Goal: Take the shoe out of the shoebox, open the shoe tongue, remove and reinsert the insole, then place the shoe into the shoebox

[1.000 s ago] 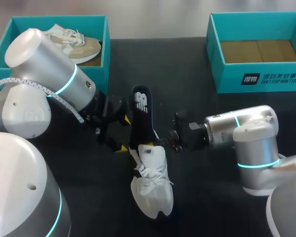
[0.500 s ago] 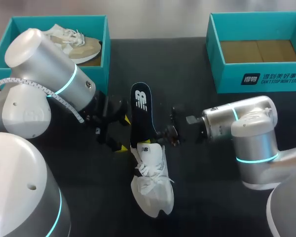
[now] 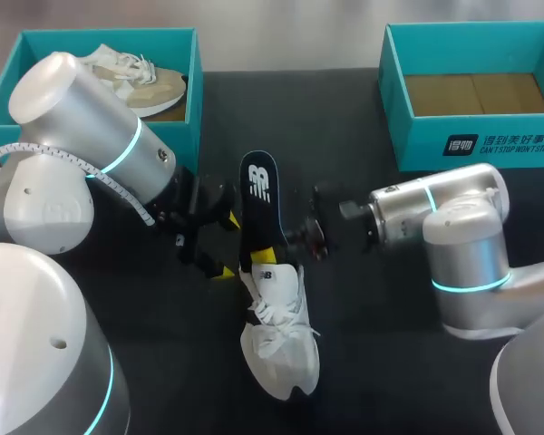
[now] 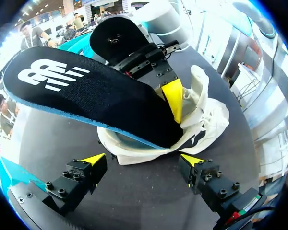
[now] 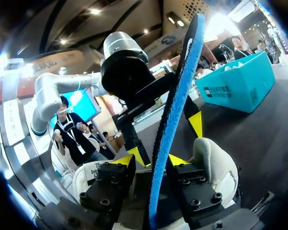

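A white shoe (image 3: 277,337) lies on the black table, toe toward me. Its dark blue insole (image 3: 257,207) sticks up out of the heel opening. In the right wrist view the insole (image 5: 172,115) stands edge-on between the fingers of my right gripper (image 5: 151,159). One pad is close against it and a gap shows on the other side, so the gripper is open. From the left wrist view, one of its yellow fingers (image 4: 173,98) lies on the insole (image 4: 86,91) at the shoe's collar (image 4: 201,115). My left gripper (image 4: 143,160) stands wide open just short of the heel, touching nothing; in the head view it is left of the shoe (image 3: 225,246).
A teal shoebox (image 3: 196,100) at the back left holds another white and tan shoe (image 3: 136,77). A second teal shoebox (image 3: 476,149) at the back right shows only its brown floor. My left arm's big joints fill the near left.
My right gripper's fingers have spread apart around the insole. The right arm has shifted left and away from me, closer to the shoe's heel. The left arm has kept still.
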Tool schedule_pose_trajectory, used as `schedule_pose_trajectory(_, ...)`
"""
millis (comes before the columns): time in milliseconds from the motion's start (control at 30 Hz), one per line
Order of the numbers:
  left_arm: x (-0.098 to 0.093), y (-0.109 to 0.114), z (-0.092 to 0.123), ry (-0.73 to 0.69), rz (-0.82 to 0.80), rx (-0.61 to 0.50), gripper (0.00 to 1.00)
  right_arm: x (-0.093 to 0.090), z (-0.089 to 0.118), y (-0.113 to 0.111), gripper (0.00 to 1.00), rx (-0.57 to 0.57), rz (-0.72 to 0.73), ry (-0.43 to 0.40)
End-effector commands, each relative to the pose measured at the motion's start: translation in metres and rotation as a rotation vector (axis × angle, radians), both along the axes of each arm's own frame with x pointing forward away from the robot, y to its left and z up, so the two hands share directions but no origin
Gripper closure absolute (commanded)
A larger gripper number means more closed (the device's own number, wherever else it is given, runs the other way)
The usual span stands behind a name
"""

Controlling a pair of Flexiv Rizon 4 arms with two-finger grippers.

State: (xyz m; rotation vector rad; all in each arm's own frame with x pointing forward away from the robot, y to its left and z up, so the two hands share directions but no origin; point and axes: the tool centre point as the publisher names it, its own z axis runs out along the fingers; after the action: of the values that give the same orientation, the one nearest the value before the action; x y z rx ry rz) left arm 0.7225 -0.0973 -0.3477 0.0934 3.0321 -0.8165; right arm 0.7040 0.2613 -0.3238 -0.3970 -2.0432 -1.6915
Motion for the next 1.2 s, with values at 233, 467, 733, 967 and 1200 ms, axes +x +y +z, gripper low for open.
schedule_pose_trajectory(233,0.0,0.0,-0.001,-0.001,-0.001,0.0,0.0,0.011,0.01,0.003,0.59,0.007,0.005,0.008)
schedule_pose_trajectory(467,0.0,0.0,-0.001,-0.001,-0.001,0.0,0.0,0.014,0.012,0.007,0.64,0.034,-0.027,0.056)
schedule_pose_trajectory(733,0.0,0.0,-0.001,-0.001,-0.001,0.0,0.0,0.016,0.011,0.011,0.92,0.04,-0.062,0.106)
schedule_pose_trajectory(967,0.0,0.0,-0.001,-0.001,-0.001,0.0,0.0,0.013,0.008,0.013,1.0,0.023,-0.095,0.167)
schedule_pose_trajectory(1200,0.0,0.0,-0.001,-0.001,-0.001,0.0,0.0,0.005,-0.005,0.011,1.0,-0.007,-0.105,0.224)
